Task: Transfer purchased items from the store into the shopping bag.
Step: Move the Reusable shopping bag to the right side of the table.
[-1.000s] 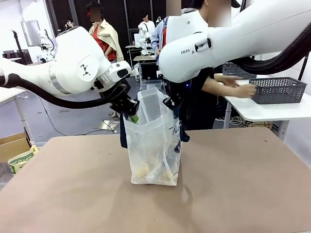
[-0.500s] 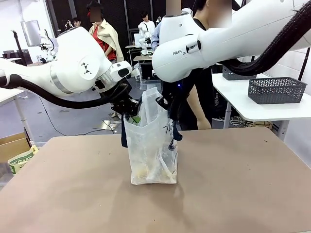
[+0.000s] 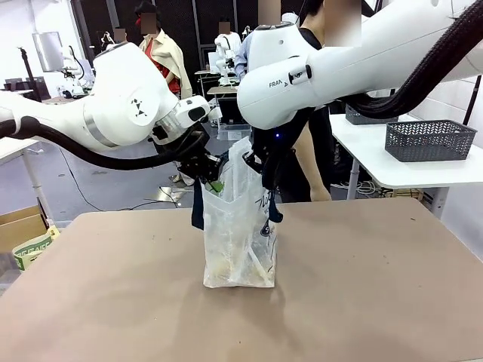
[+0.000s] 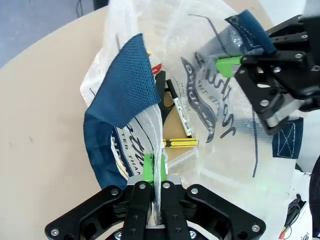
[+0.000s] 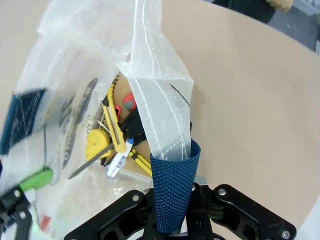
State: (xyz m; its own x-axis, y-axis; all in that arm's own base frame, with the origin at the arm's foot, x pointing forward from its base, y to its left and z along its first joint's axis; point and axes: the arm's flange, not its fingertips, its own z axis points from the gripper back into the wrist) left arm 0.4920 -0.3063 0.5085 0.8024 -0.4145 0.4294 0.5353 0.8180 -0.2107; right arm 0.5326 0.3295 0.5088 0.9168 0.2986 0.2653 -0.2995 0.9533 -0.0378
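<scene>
The shopping bag (image 3: 238,226), translucent white with navy handles, stands upright in the middle of the brown table (image 3: 362,302). My left gripper (image 3: 213,179) is shut on its left rim; in the left wrist view the green pads (image 4: 148,167) pinch the plastic below a navy handle (image 4: 125,85). My right gripper (image 3: 258,162) is shut on the opposite navy strap (image 5: 172,195). Inside the bag (image 5: 155,95) lie a yellow utility knife (image 5: 112,125), a yellow tape measure (image 5: 95,145) and pens. The store (image 3: 429,139), a dark grey mesh basket, sits on a white side table at the far right.
A person (image 3: 309,151) stands behind the bag, between the two tables, one arm hanging down. A second mesh basket (image 3: 362,111) sits farther back on the white table (image 3: 392,177). A cardboard box (image 3: 23,234) stands on the floor at left.
The person's hands have left the basket and the person now stands upright. My right arm has swung left and the left gripper has shifted right, narrowing the bag's mouth.
</scene>
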